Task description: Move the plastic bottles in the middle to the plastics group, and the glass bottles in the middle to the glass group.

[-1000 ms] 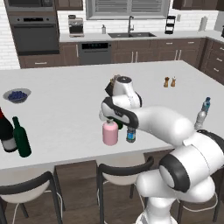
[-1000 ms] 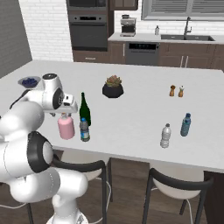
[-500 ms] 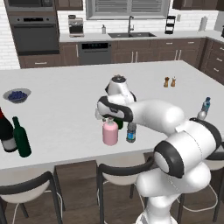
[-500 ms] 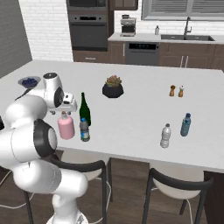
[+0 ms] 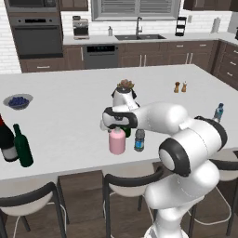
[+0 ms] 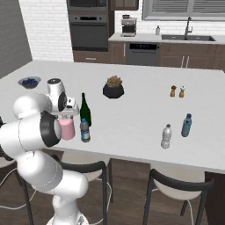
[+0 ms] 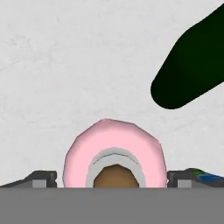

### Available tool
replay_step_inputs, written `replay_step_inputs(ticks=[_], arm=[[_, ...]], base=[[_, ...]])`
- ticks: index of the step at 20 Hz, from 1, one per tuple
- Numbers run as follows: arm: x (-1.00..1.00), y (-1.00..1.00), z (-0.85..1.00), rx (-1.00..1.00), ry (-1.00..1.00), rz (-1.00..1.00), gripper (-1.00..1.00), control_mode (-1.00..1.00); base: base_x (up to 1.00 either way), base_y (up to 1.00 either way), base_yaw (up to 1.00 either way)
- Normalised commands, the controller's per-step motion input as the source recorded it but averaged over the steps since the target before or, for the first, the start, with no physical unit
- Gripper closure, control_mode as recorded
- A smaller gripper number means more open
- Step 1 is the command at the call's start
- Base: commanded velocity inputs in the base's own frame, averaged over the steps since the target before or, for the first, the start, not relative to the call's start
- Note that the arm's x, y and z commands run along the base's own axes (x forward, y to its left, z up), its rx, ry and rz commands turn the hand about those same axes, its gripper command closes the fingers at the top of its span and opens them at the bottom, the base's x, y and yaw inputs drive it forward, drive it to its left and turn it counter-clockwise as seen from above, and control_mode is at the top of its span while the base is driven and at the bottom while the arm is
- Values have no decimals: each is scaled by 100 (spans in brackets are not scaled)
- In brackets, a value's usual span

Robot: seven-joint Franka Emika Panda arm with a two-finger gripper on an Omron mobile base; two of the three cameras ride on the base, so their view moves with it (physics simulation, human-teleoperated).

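Observation:
The squat pink bottle point(image 5: 117, 142) with its cork stopper point(image 7: 114, 176) stands near the counter's front edge. My gripper point(image 7: 113, 180) hangs open directly over it, one fingertip on each side of the bottle's top, apart from it. In the base views the gripper point(image 5: 116, 127) point(image 6: 67, 116) sits just above the pink bottle point(image 6: 67, 128). The small blue-capped water bottle point(image 6: 85, 130) point(image 5: 139, 140) stands right beside it. Behind them rises the slim green wine bottle point(image 6: 85, 110) point(image 7: 192, 61). The big red-topped bottle point(image 5: 5, 142) and stockier green bottle point(image 5: 22, 146) stand far left. The pale grey bottle point(image 6: 166, 136) and blue-tinted bottle point(image 6: 186, 125) stand at the right.
A dark pot with a plant point(image 6: 114, 87) sits mid-counter behind the bottles. Two small shakers point(image 6: 177, 91) stand further right, and a bowl of blueberries point(image 6: 29, 81) at the far left. Stools line the counter's front edge point(image 5: 69, 169).
The hand has settled slightly lower over the pink bottle and the arm's elbow has swung. None of the bottles has moved.

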Motion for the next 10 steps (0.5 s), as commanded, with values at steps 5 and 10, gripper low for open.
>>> replay_step_inputs(ticks=[5, 10], arm=[[1, 0, 0, 0, 0, 0, -100, -100], [0, 0, 0, 0, 0, 0, -100, -100]], base=[[0, 0, 0], [0, 0, 0]])
